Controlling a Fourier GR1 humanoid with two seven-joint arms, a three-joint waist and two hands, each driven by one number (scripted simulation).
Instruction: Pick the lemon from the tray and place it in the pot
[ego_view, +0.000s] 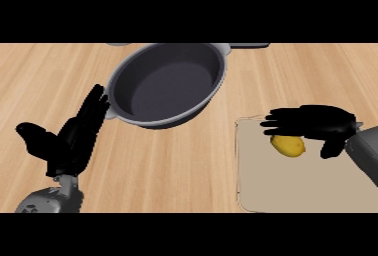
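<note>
A yellow lemon (289, 145) lies on the beige tray (295, 190) near its upper left part. My right hand (317, 122) hovers over the lemon's far side, fingers pointing left and slightly curved, thumb hanging down to the lemon's right; it does not hold the fruit. The dark grey pot (167, 85) stands on the counter up and to the left of the tray, with nothing visible inside. My left hand (70, 137) rests at the left, fingers straight and pointing up toward the pot's left handle.
The wooden counter (170, 170) spans the whole view. The pot's rim carries a small grey handle (111, 111) at its lower left. The tray's right side runs under my right forearm (365, 152).
</note>
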